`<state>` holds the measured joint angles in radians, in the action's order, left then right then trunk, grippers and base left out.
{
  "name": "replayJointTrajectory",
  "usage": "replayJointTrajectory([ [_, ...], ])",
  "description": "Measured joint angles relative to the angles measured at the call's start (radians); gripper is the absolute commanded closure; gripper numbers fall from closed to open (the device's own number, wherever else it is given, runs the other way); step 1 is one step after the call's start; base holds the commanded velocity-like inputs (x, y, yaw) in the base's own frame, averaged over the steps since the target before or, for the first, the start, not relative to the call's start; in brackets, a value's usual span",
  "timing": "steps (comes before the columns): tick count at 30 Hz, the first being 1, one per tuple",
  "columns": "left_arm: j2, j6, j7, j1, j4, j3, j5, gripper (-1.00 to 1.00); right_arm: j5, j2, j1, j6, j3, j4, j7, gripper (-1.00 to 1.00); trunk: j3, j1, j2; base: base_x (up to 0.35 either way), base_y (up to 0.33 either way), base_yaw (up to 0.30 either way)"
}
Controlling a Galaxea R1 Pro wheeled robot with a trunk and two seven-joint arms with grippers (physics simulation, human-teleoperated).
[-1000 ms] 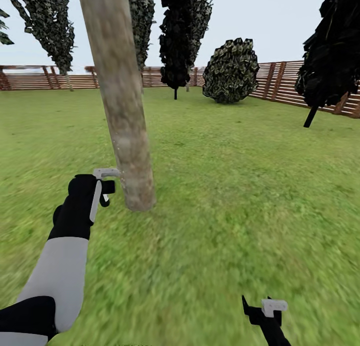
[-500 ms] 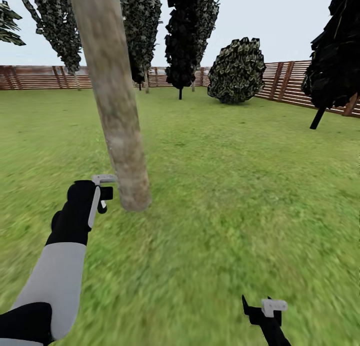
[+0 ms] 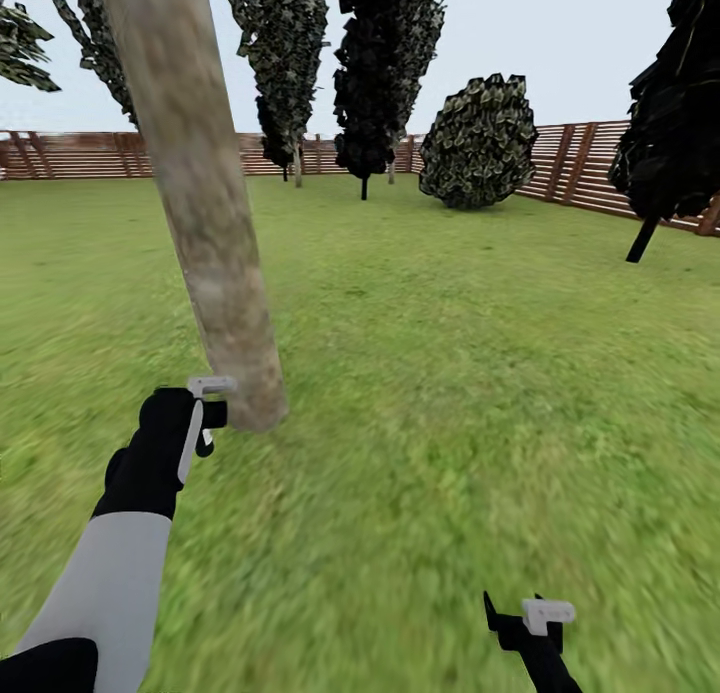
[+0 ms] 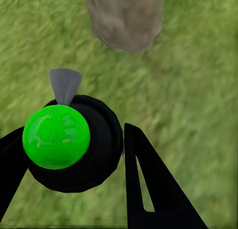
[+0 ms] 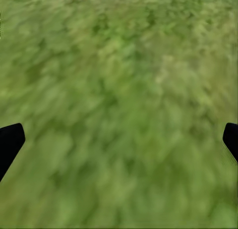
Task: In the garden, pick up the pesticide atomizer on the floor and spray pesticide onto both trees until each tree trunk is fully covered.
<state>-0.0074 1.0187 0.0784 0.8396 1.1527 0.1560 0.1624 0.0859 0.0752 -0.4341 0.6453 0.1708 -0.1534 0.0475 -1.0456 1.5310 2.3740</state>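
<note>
The left gripper [image 3: 205,413] was closed around the pesticide atomizer [image 4: 69,140], a black round body with a bright green cap and a grey nozzle, its fingers [image 4: 153,189] pressed against the body on either side. It hung just beside the base of the tree trunk [image 3: 200,223], a thick pale grey-beige column rising from the lawn [image 3: 450,373], and the nozzle pointed toward that base, a strip of grass between them in the left wrist view. The right gripper [image 3: 520,623] hung low over the grass, well apart from the trunk, with its fingers [image 5: 10,140] spread wide and nothing between them. Dark cypresses [image 3: 385,63] and a round bush [image 3: 480,143] stood near the brown slat fence [image 3: 590,168] at the lawn's far edge
</note>
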Motion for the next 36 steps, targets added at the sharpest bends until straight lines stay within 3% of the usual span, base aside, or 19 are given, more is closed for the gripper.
replayJointTrajectory([
  [12,0.001,-0.001,0.001,-0.016,-0.004,0.001,0.001,1.00,0.000,0.000,0.000,0.000,0.000,0.000,0.000,-1.00,0.000,0.000,0.000,0.017,-0.270,0.264],
  [26,0.000,-0.006,0.003,-0.048,-0.004,0.003,0.001,1.00,0.000,0.000,0.000,0.000,0.001,0.000,0.000,-1.00,0.000,0.000,0.000,0.182,-0.227,0.014],
  [36,-0.004,-0.009,0.004,-0.083,-0.005,0.004,-0.005,1.00,0.000,0.001,0.000,0.000,0.001,0.000,0.000,-1.00,0.000,0.000,0.000,0.026,-0.025,0.039],
])
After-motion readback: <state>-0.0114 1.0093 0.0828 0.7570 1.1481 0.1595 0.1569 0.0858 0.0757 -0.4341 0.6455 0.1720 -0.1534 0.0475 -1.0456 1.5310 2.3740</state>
